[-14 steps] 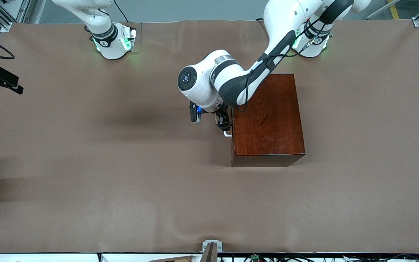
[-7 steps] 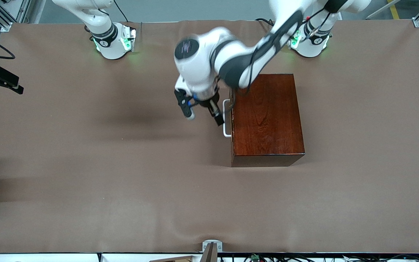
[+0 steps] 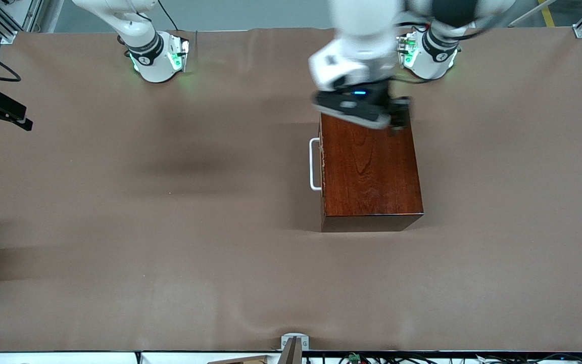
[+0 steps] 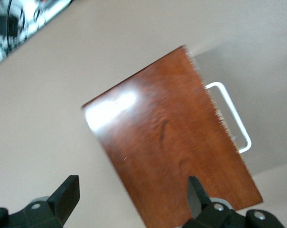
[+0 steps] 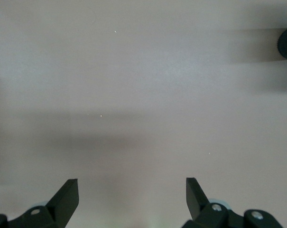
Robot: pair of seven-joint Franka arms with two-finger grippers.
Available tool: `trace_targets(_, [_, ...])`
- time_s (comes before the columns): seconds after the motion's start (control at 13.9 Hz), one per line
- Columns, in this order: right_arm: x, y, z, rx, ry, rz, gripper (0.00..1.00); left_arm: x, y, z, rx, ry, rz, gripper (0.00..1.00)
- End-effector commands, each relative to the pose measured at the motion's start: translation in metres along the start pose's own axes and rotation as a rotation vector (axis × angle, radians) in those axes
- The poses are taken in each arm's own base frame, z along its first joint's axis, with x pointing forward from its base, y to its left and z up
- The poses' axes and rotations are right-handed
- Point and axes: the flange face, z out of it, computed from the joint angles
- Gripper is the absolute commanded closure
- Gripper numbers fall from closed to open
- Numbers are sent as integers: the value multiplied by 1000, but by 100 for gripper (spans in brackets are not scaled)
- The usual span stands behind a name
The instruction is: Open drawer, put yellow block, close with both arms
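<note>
Left gripper lifted off handle, fingers apart over box.

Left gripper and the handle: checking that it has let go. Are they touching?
Apart. The left wrist view shows the open left gripper up over the box, the handle free beside it.

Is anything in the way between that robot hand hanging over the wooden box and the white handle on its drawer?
Nothing visible is. The left gripper hangs open above the wooden box, over the end nearest the arm bases. The white handle sticks out from the box's side, toward the right arm's end of the table, with only bare tabletop around it.
</note>
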Motion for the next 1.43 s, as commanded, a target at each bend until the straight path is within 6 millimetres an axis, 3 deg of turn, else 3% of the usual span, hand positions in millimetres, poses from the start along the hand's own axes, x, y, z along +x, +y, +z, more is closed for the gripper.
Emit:
trace_targets(0.0, [0, -1, -5, 10, 7, 7, 0, -9, -101, 11, -114, -56, -193, 0])
trace_targets(0.07, [0, -1, -5, 10, 7, 6, 0, -14, -133, 15, -137, -73, -249, 0])
trace_targets(0.22, [0, 0, -5, 10, 7, 9, 0, -22, -173, 25, -148, -94, -333, 0])
trace_targets(0.29, [0, 0, -5, 10, 7, 9, 0, -28, -203, 30, -180, -94, -394, 0])
trace_targets(0.5, [-1, -2, -5, 10, 8, 6, 0, -38, -256, 53, -255, -108, -484, 0])
trace_targets(0.72, [-1, -4, -6, 11, 10, 3, 0, -64, -258, 61, -280, -61, -504, 0])
trace_targets(0.86, [0, -4, -6, 11, 10, 0, 0, -82, -270, 67, -276, -27, -405, 0])
trace_targets(0.93, [0, -4, -6, 11, 10, 1, 0, -84, -277, 68, -274, -22, -378, 0])
trace_targets(1.36, [0, -6, -6, 11, 9, -2, 0, -80, -269, 66, -204, -28, -344, 0])
